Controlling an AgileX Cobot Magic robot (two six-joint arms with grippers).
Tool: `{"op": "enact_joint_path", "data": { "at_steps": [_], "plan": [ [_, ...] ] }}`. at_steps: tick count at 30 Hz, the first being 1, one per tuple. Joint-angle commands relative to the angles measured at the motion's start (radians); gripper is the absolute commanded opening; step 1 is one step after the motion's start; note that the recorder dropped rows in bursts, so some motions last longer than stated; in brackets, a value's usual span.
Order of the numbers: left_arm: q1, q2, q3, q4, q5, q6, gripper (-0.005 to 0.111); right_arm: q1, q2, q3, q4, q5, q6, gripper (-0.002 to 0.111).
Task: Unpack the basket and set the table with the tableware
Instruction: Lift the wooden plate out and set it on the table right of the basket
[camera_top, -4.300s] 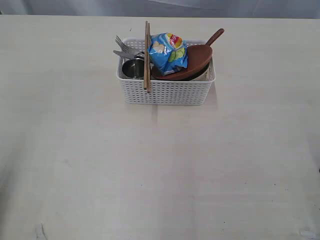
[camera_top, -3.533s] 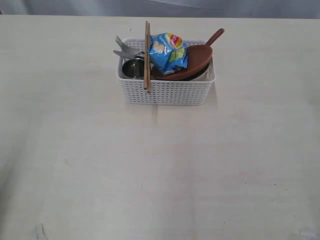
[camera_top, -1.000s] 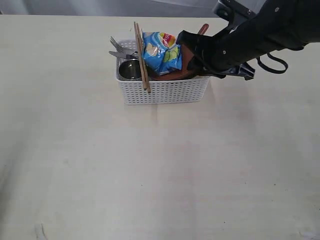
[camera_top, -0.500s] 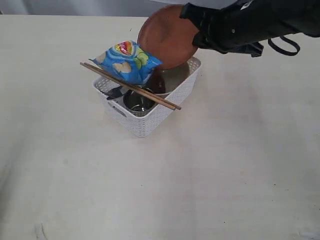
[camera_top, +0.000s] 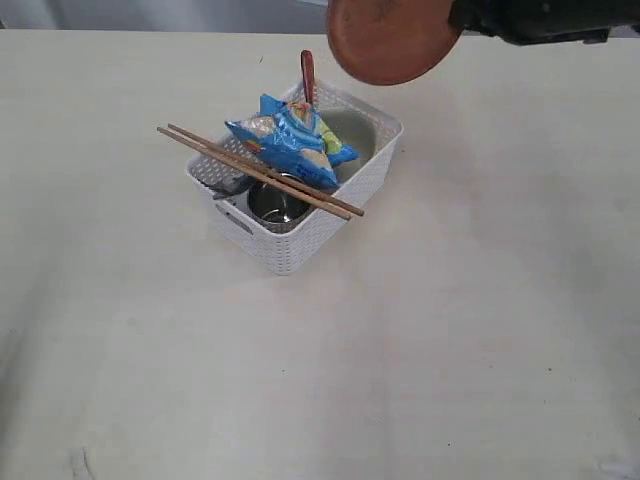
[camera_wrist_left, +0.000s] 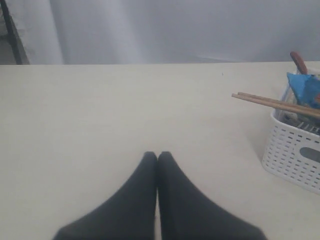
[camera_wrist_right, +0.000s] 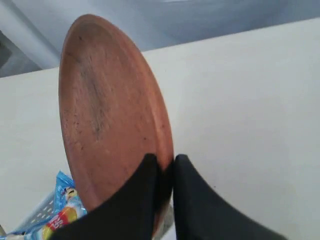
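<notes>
The white lattice basket (camera_top: 300, 235) sits skewed on the cream table (camera_top: 330, 370). My right gripper (camera_wrist_right: 165, 162) is shut on the rim of the brown round plate (camera_top: 390, 40), held on edge above and behind the basket. The plate (camera_wrist_right: 107, 105) fills much of the left half of the right wrist view. Wooden chopsticks (camera_top: 260, 172) lie across the basket's rim. A steel cup (camera_top: 278, 203) stands inside, with steel cutlery (camera_top: 232, 186) beside it. A brown wooden spoon (camera_top: 307, 76) sticks up at the back. A whitish bowl (camera_top: 355, 135) shows inside. My left gripper (camera_wrist_left: 158, 156) is shut and empty, well above bare table, apart from the basket (camera_wrist_left: 295, 147).
A blue snack packet (camera_top: 290, 140) lies on top of the basket's contents, behind the chopsticks. Broad bare tabletop spreads in front of the basket and to both sides. A grey curtain backs the far table edge (camera_wrist_left: 150, 64).
The right gripper lifted the brown plate up out of the basket and further back. The snack packet dropped and shifted on the contents, and the wooden spoon now shows standing up.
</notes>
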Motion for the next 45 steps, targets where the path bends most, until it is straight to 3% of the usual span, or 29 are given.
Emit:
{"op": "enact_joint_path", "data": {
  "at_steps": [1,6,14,17,25,36,38,43,45],
  "plan": [
    [-0.007,-0.003,0.002,0.004,-0.005,0.003,0.000,-0.103,-0.075,-0.004,-0.056,0.072,0.015,-0.001],
    [-0.007,-0.003,0.002,0.004,-0.005,0.003,0.000,-0.288,-0.073,-0.002,-0.069,0.244,0.020,-0.001],
    [-0.007,-0.003,0.002,0.004,-0.005,0.003,0.000,-0.473,0.059,0.048,-0.054,0.279,-0.037,-0.001],
    [-0.007,-0.003,0.002,0.004,-0.005,0.003,0.000,-0.486,0.147,0.048,0.033,0.276,-0.117,-0.001],
    [-0.007,-0.003,0.002,0.004,-0.005,0.003,0.000,-0.486,0.344,0.043,0.489,0.217,-0.510,-0.001],
    [-0.007,-0.003,0.002,0.004,-0.005,0.003,0.000,-0.486,0.430,0.024,0.512,0.162,-0.602,0.001],
    [-0.007,-0.003,0.002,0.004,-0.005,0.003,0.000,-0.486,0.430,0.014,0.515,0.180,-0.602,0.011],
    [-0.007,-0.003,0.002,0.004,-0.005,0.003,0.000,-0.486,0.430,0.009,0.503,0.203,-0.602,0.052],
    [-0.007,-0.003,0.002,0.004,-0.005,0.003,0.000,-0.486,0.430,0.009,0.500,0.209,-0.602,0.055]
  ]
}}
